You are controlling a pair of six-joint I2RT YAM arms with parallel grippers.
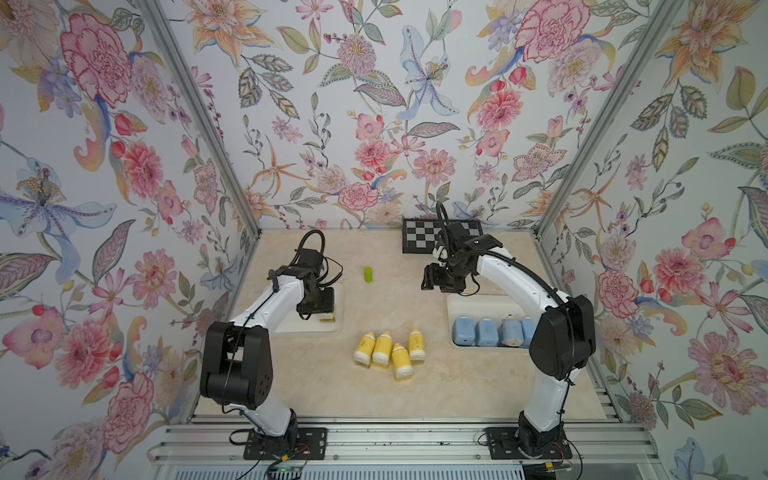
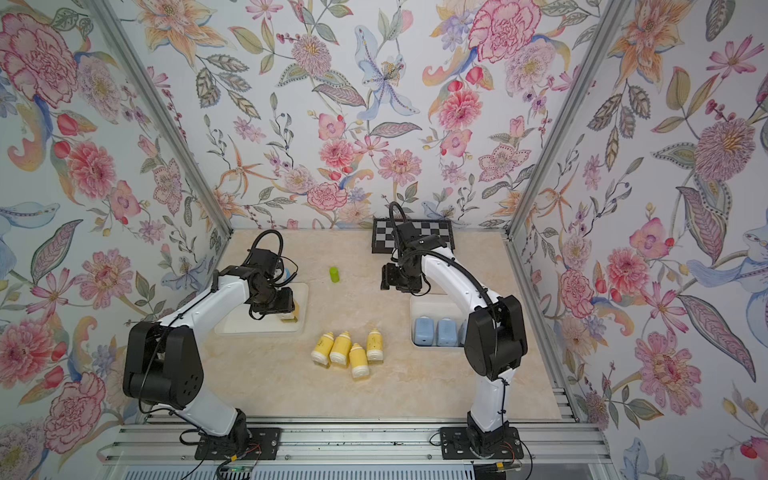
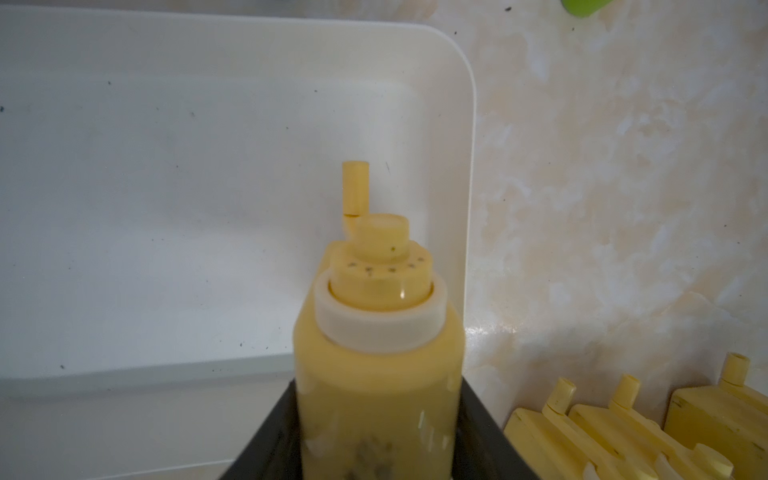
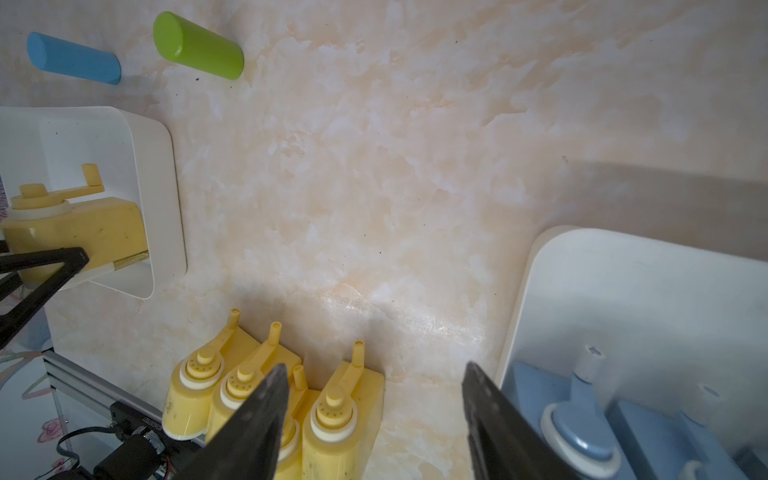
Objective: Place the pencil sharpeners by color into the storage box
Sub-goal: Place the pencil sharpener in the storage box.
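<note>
Left end effector [image 3: 377,399] grips a yellow sharpener [image 3: 374,332] inside the box [image 3: 467,166] by the counter's [image 1: 436,386] left edge. Right end effector [image 4: 374,370] hangs open, empty. Four more sharpeners [image 1: 382,348] lie mid-counter; blue sharpeners [image 1: 486,332] sit in a second box [image 1: 451,303] by the right edge.

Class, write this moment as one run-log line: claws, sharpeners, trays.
left claw: shut on yellow sharpener at left tray | right claw: open, empty | table: four yellow sharpeners | right tray: four blue sharpeners
</note>
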